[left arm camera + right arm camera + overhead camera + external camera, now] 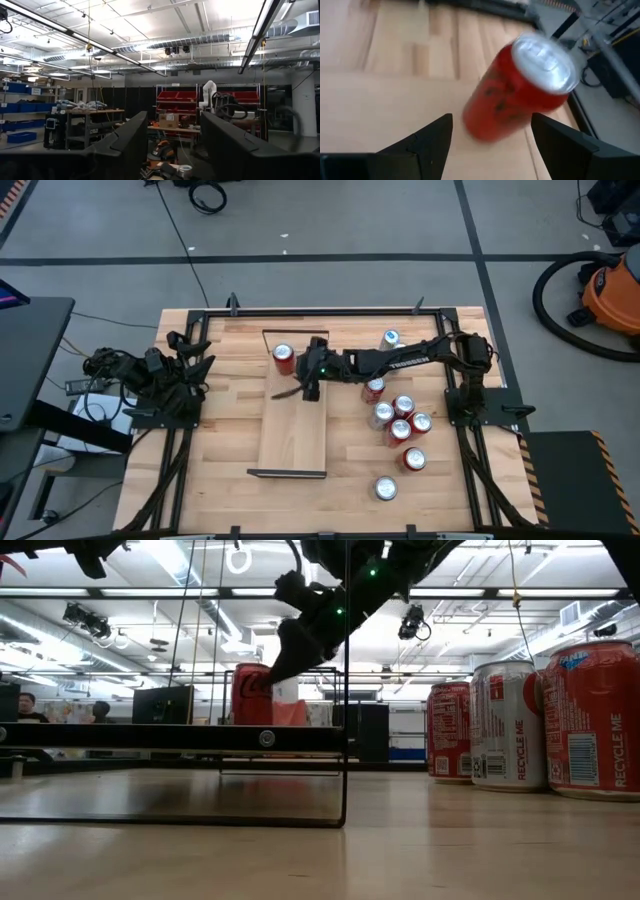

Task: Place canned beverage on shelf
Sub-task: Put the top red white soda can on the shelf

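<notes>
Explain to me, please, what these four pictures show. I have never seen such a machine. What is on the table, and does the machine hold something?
It is a robot with two dark arms at a wooden table. Each arm ends in a two-finger gripper.

One picture looks straight down from above. One looks level across the table top. The other two come from small cameras on each arm's wrist.

On the table lies a shelf, a long light board. One red can stands on its far end. More cans stand grouped to the right, off the shelf.

The right gripper is over the shelf, beside that can. Its fingers are open, the can is in front of them, and it holds nothing.

The left gripper waits at the table's left edge, open and empty, facing the room.
</notes>
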Robot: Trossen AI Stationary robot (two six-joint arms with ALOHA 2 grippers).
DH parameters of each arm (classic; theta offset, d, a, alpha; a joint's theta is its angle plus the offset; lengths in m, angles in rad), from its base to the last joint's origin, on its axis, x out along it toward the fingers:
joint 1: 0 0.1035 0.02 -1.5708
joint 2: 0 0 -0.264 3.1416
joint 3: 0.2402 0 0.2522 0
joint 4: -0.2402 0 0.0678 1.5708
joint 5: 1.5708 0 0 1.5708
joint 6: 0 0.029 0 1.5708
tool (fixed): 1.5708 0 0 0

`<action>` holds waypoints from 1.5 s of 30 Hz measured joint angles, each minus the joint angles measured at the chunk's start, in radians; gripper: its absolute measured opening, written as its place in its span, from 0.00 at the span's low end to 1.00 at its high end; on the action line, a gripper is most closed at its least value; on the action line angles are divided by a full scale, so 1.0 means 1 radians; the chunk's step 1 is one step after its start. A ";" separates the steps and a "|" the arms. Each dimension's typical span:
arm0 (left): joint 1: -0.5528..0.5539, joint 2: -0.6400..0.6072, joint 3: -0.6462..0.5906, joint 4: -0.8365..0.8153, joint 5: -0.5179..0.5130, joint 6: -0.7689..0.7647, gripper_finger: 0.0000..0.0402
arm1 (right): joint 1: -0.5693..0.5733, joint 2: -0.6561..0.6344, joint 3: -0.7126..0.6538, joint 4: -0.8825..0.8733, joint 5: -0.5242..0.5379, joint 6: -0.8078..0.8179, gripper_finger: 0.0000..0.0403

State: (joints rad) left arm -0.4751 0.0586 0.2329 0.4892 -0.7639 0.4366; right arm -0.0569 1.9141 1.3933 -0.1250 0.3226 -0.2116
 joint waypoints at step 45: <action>0.000 0.000 0.000 0.008 -0.002 -0.003 0.48 | -0.063 -0.126 -0.037 -1.012 -0.216 0.140 0.99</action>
State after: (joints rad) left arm -0.4750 0.0586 0.2325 0.4969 -0.7663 0.4332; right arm -0.1196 1.7878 1.3566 -1.1370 0.1070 -0.0715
